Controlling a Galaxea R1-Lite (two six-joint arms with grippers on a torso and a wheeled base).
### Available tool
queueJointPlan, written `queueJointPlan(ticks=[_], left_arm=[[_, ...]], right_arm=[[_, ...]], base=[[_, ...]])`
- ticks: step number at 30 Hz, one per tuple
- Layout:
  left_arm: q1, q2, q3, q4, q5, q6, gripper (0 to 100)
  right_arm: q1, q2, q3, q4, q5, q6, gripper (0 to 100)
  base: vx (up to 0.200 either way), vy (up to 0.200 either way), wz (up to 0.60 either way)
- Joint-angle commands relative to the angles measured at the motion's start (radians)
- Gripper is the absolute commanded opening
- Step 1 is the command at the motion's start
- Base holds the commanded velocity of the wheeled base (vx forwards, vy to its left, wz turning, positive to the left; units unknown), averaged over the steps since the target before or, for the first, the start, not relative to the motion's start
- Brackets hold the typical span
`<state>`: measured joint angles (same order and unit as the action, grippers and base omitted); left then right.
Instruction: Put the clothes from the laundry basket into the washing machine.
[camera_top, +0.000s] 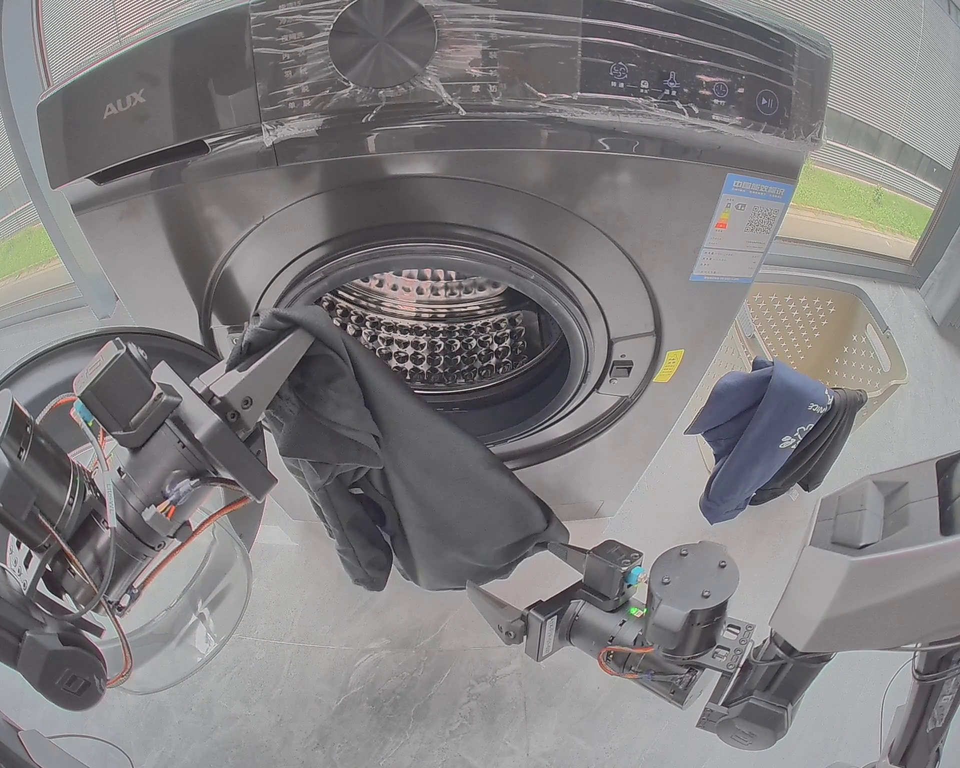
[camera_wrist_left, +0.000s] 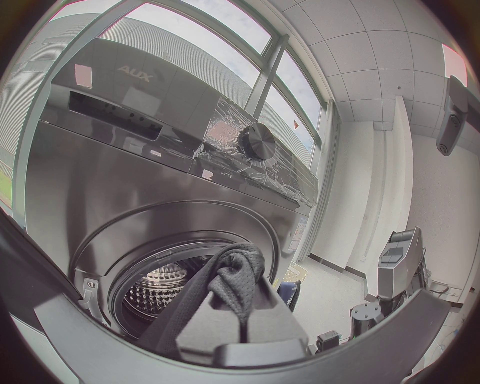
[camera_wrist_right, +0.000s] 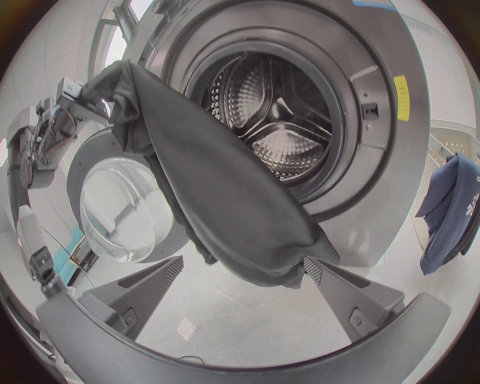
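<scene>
The washing machine (camera_top: 420, 180) was seen standing with its round door (camera_top: 190, 600) swung open to the robot's left and the steel drum (camera_top: 430, 330) exposed. A large dark garment (camera_top: 420, 470) was held up in front of the opening, outside the drum, draped downward and to the right from its raised upper corner. The laundry basket (camera_top: 830, 330) was placed on the floor just to the right of the machine, and a blue garment (camera_top: 760, 430) was hung over its near rim, with a darker piece behind it. The left gripper (camera_top: 285, 355) was raised at the left edge of the opening, its fingers pressed together on the upper corner of the dark garment. The right gripper (camera_top: 525, 580) was held low before the machine with its fingers (camera_wrist_right: 340, 290) spread wide. The garment's lowest fold was hung at one fingertip; contact could not be judged.
</scene>
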<state>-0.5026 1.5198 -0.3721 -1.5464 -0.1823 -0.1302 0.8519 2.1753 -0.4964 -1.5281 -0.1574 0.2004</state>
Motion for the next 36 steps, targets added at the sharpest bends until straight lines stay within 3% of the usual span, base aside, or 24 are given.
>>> queueJointPlan(ticks=[1, 10, 22, 27, 30, 36], left_arm=[[-0.002, 0.003, -0.013, 0.000, 0.001, 0.000, 0], [-0.002, 0.005, -0.013, -0.001, 0.004, -0.002, 0], [0.002, 0.014, -0.013, 0.000, 0.006, 0.000, 0], [0.002, 0.013, -0.013, 0.000, 0.007, 0.000, 0], [-0.001, 0.013, -0.011, 0.000, 0.012, 0.000, 0], [-0.004, 0.011, -0.010, 0.000, 0.012, 0.000, 0]], right_arm=[[0.007, 0.070, 0.001, -0.001, 0.001, 0.007, 100], [0.062, 0.084, 0.012, -0.001, 0.007, 0.016, 100], [0.148, 0.080, -0.022, -0.023, 0.076, 0.016, 100], [0.165, 0.090, -0.105, -0.021, 0.087, 0.014, 100], [0.159, 0.118, -0.209, -0.017, 0.128, 0.010, 100], [0.128, 0.189, -0.364, 0.005, 0.139, 0.008, 100]], base=[[0.000, 0.000, 0.00], [0.000, 0.000, 0.00], [0.000, 0.000, 0.00], [0.000, 0.000, 0.00], [0.000, 0.000, 0.00], [0.000, 0.000, 0.00]])
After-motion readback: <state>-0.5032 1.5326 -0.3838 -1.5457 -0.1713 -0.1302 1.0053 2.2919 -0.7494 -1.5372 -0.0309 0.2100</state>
